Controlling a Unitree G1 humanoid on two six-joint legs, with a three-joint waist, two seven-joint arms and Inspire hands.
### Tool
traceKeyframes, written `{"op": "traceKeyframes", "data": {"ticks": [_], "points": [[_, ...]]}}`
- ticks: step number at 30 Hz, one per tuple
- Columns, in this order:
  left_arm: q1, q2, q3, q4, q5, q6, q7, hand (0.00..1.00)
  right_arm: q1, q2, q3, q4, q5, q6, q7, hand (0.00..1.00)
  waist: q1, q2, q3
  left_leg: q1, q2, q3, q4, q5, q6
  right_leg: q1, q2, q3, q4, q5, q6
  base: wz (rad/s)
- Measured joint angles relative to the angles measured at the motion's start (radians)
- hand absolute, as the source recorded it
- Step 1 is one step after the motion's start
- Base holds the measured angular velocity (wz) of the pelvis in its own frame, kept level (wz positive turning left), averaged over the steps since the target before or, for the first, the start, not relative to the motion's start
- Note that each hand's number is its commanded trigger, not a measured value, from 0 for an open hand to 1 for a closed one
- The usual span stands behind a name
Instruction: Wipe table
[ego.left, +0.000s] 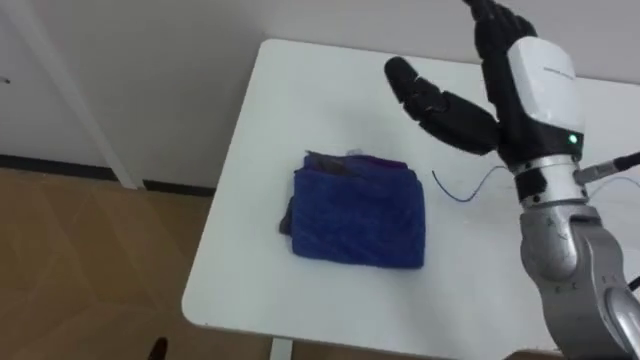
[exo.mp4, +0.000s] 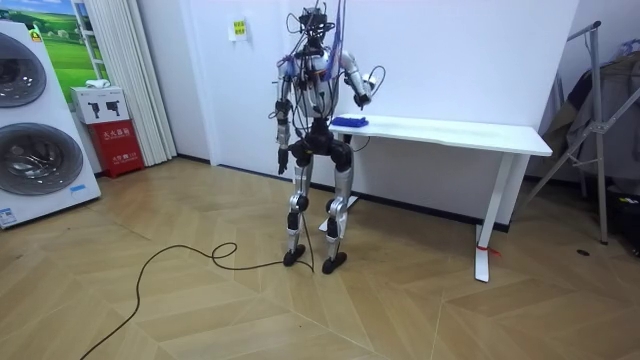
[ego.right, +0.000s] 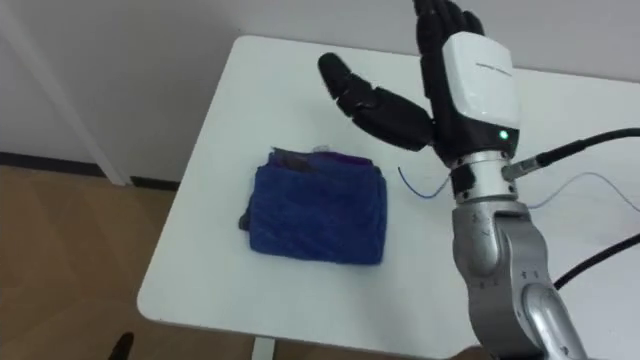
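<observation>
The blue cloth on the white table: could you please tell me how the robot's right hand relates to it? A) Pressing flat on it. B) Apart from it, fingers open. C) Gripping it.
B: the right hand hovers to the right of the blue cloth with straight fingers, clear of it, and the cloth lies folded on the white table.

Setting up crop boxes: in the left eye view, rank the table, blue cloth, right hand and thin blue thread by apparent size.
1. table
2. blue cloth and right hand: look alike; the hand is raised nearer the camera, so unranked
3. thin blue thread
</observation>
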Motion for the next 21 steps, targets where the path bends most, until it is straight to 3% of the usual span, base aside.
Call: {"op": "traceKeyframes", "data": {"ticks": [5, 7, 8, 9, 10, 11, 12, 13, 14, 15, 16, 17, 18, 21], "points": [[-0.002, 0.002, -0.015, 0.018, -0.001, -0.001, -0.006, 0.0, 0.0, 0.013, 0.06, 0.05, -0.039, -0.002, 0.012, 0.0, 0.005, -0.003, 0.0011, 0.005, 0.001, -0.037, 0.003, 0.0, 0.0, -0.001, 0.002, -0.003, 0.014, 0.0, 0.0, 0.04], [-0.01, 0.006, -0.035, 0.027, -0.003, -0.002, -0.005, 0.0, -0.001, 0.026, 0.086, 0.093, -0.066, -0.001, 0.013, 0.0, 0.013, -0.019, 0.0123, -0.023, -0.008, -0.032, 0.07, 0.0, -0.001, 0.011, -0.019, 0.018, 0.023, 0.005, -0.008, 0.2], [-0.022, 0.01, -0.051, 0.045, 0.0, -0.008, -0.006, 0.0, 0.0, 0.048, 0.092, 0.128, -0.069, 0.001, 0.015, 0.0, 0.007, -0.053, 0.0278, -0.101, -0.039, -0.034, 0.134, -0.015, -0.001, 0.031, -0.058, 0.102, -0.005, 0.007, -0.009, 0.64], [-0.054, 0.001, -0.077, 0.049, 0.004, -0.01, -0.01, 0.0, -0.001, 0.037, 0.087, 0.149, -0.077, 0.003, 0.02, 0.0, 0.008, -0.058, 0.0234, -0.174, -0.054, -0.033, 0.029, 0.026, 0.005, 0.021, -0.064, 0.127, -0.014, 0.006, -0.006, 0.6], [-0.068, 0.001, -0.083, 0.05, 0.004, -0.014, -0.013, 0.0, 0.0, 0.04, 0.089, 0.169, -0.081, 0.003, 0.022, 0.0, 0.019, -0.069, 0.0181, -0.187, -0.055, -0.006, 0.037, 0.063, 0.04, 0.012, -0.07, 0.131, -0.013, 0.0, 0.004, 0.12], [-0.074, -0.001, -0.087, 0.051, 0.004, -0.02, -0.013, 0.0, 0.001, 0.04, 0.108, 0.198, -0.11, 0.006, 0.043, 0.0, 0.064, -0.068, 0.0176, -0.172, -0.055, 0.003, 0.032, 0.076, 0.043, -0.005, -0.07, 0.107, -0.011, -0.002, 0.034, -0.35], [-0.074, -0.001, -0.087, 0.058, 0.005, -0.02, -0.012, 0.0, 0.004, 0.039, 0.125, 0.215, -0.14, -0.002, 0.056, 0.0, 0.086, -0.055, 0.0228, -0.16, -0.051, -0.029, 0.036, 0.076, 0.043, -0.012, -0.049, 0.09, -0.014, -0.007, 0.031, -0.43], [-0.076, 0.002, -0.087, 0.061, 0.005, -0.02, -0.011, 0.0, 0.003, 0.039, 0.132, 0.217, -0.151, -0.008, 0.059, 0.0, 0.094, -0.048, 0.0253, -0.155, -0.046, -0.061, 0.035, 0.076, 0.043, -0.028, -0.033, 0.089, -0.017, -0.008, 0.023, -0.3], [-0.077, 0.008, -0.087, 0.074, 0.005, -0.019, -0.009, 0.0, -0.003, 0.039, 0.151, 0.216, -0.179, -0.017, 0.064, 0.0, 0.094, -0.031, 0.0229, -0.153, -0.034, -0.121, 0.035, 0.075, 0.043, -0.083, 0.0, 0.088, -0.03, 0.008, -0.001, -0.29], [-0.078, 0.014, -0.086, 0.088, 0.005, -0.018, -0.01, 0.0, -0.006, 0.038, 0.169, 0.217, -0.209, -0.023, 0.065, 0.0, 0.091, -0.031, 0.0191, -0.146, -0.034, -0.147, 0.034, 0.073, 0.039, -0.131, 0.016, 0.074, -0.066, 0.062, -0.02, -0.24], [-0.075, 0.016, -0.084, 0.09, 0.005, -0.017, -0.01, 0.0, -0.007, 0.038, 0.178, 0.219, -0.229, -0.023, 0.066, 0.0, 0.088, -0.029, 0.0206, -0.132, -0.041, -0.145, 0.032, 0.066, 0.029, -0.148, 0.008, 0.059, -0.075, 0.135, -0.029, 0.04], [-0.07, 0.003, -0.084, 0.105, -0.001, -0.017, -0.01, 0.0, 0.005, 0.039, 0.196, 0.255, -0.255, -0.018, 0.065, 0.0, 0.072, 0.001, 0.011, -0.095, -0.031, -0.131, 0.008, 0.057, 0.021, -0.128, 0.01, 0.03, -0.037, 0.128, -0.044, 0.21], [-0.072, -0.004, -0.089, 0.108, -0.003, -0.021, -0.011, 0.0, 0.006, 0.042, 0.209, 0.294, -0.262, -0.009, 0.072, 0.0, 0.059, 0.018, 0.0043, -0.072, -0.025, -0.097, -0.007, 0.059, 0.018, -0.11, 0.014, 0.016, -0.031, 0.126, -0.041, 0.25], [-0.099, -0.006, -0.095, 0.117, -0.003, -0.035, -0.006, 0.0, 0.006, 0.058, 0.212, 0.332, -0.262, 0.0, 0.082, 0.0, 0.059, 0.019, 0.0076, -0.066, -0.018, -0.069, -0.017, 0.059, 0.018, -0.107, 0.019, 0.014, -0.033, 0.122, -0.042, 0.01]]}}
